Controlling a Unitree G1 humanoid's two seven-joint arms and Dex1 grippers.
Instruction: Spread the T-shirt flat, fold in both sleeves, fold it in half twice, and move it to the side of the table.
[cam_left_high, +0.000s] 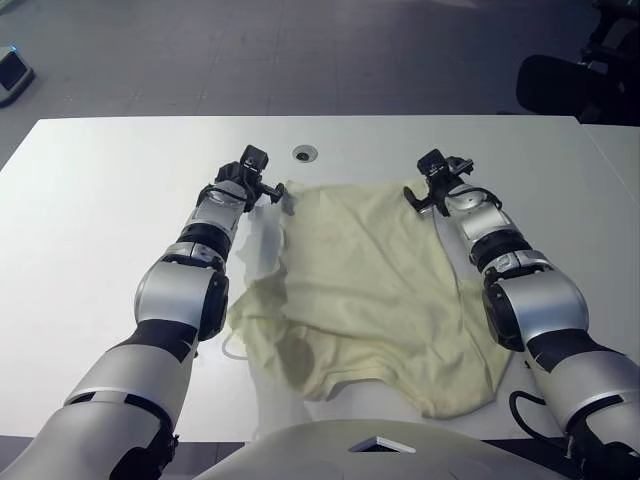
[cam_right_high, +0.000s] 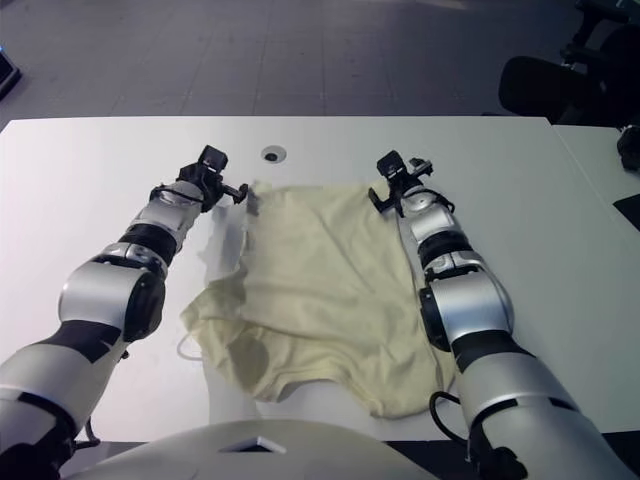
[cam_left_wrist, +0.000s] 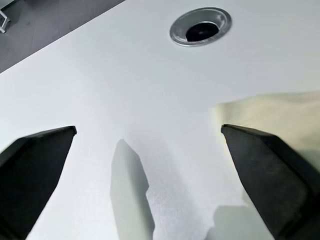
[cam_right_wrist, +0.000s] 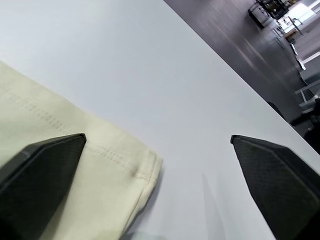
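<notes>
T-shirt: Your pale yellow T-shirt (cam_left_high: 370, 290) lies in the middle of the white table (cam_left_high: 100, 200). Its far edge is fairly straight, while its near part is bunched and wrinkled.
Left gripper: Your left gripper (cam_left_high: 275, 195) sits at the shirt's far left corner. Its fingers (cam_left_wrist: 35, 170) are spread wide and hold nothing, and the cloth's edge lies just beside one of them.
Right gripper: Your right gripper (cam_left_high: 425, 200) sits at the far right corner. Its fingers (cam_right_wrist: 280, 175) are spread wide, with the stitched hem corner (cam_right_wrist: 145, 170) between them, closer to one finger and not pinched.
Table hole: A metal-rimmed cable hole (cam_left_wrist: 200, 26) sits just beyond the left gripper.
Stage: The spreading looks unfinished to you, since the near half is not flat and no sleeve is laid out.
Risk, left: The cloth barely reaches between these fingers, so closing here may catch only air or a thin edge that slips out.
Risk, right: A shallow pinch on the hem could let go under tension.
Risk, both: Pulling unevenly would skew the shirt and deepen the near wrinkles.
</notes>
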